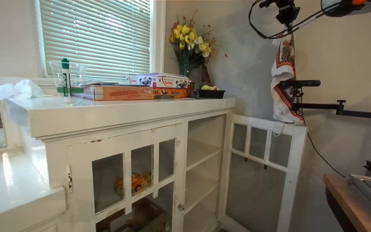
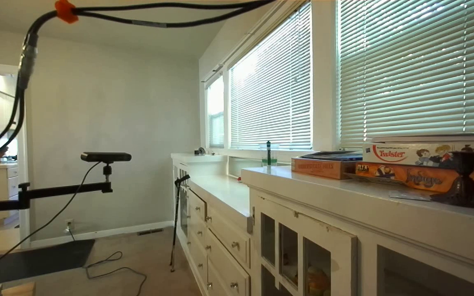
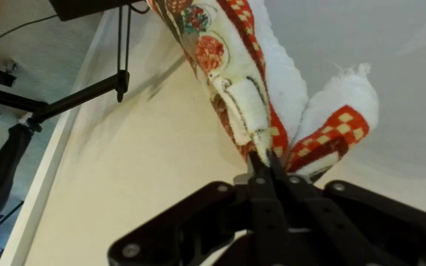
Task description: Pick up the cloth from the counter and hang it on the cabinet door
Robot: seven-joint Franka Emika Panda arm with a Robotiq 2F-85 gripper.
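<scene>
The cloth (image 1: 282, 72) is white with red checkered bands and printed pictures. In an exterior view it hangs down in a long bunch from my gripper (image 1: 289, 29). Its lower end is at the top edge of the open cabinet door (image 1: 292, 180); I cannot tell how firmly it rests there. A small white strip overlaps the front of the door top. In the wrist view my gripper (image 3: 266, 159) is shut on a pinched fold of the cloth (image 3: 242, 96), with a loose corner to the right. Gripper, cloth and open door are out of view in an exterior view.
A black camera (image 1: 299, 83) on a black bracket arm (image 1: 320, 107) stands close beside the cloth. The counter (image 1: 124, 111) holds game boxes (image 1: 124, 93), a clear tub with a green marker (image 1: 65, 77), a black bowl (image 1: 211, 93) and flowers (image 1: 187, 37). A wooden table (image 1: 353, 196) is at right.
</scene>
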